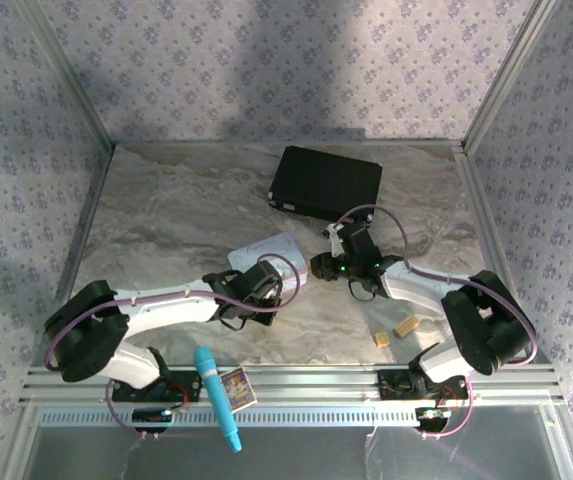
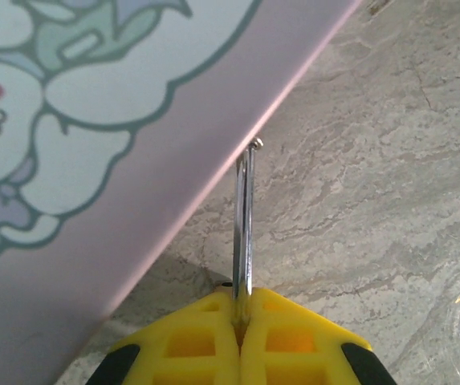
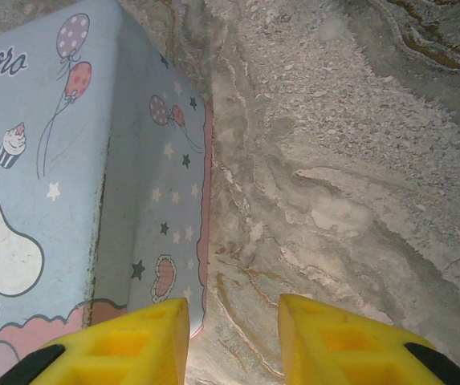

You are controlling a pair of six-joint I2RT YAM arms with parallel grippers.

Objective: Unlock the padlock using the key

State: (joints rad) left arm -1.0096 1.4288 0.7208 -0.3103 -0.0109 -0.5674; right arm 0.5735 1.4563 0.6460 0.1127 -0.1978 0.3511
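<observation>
Pinching the key [image 2: 244, 216]: your left gripper [image 2: 240, 313] is pressed together on its base. Thin silvery strip, edge-on, sticking straight out ahead, tip just beside the tin [image 2: 93, 176]. Right gripper [image 3: 234, 321] spread.

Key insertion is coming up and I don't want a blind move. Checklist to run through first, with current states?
1. Grip: left gripper shut on the key: ok, the blade stands out past the fingertips.
2. Clearance: key tip free of the tin: cannot tell, it sits right at the tin's edge in the left wrist view.
3. Readiness: right gripper open: ok, jaws apart with nothing between them.
4. Support: padlock steadied by the right gripper: not ok, it is empty beside the tin's side wall.
5. Target: padlock position and keyhole direction: cannot tell.
</observation>
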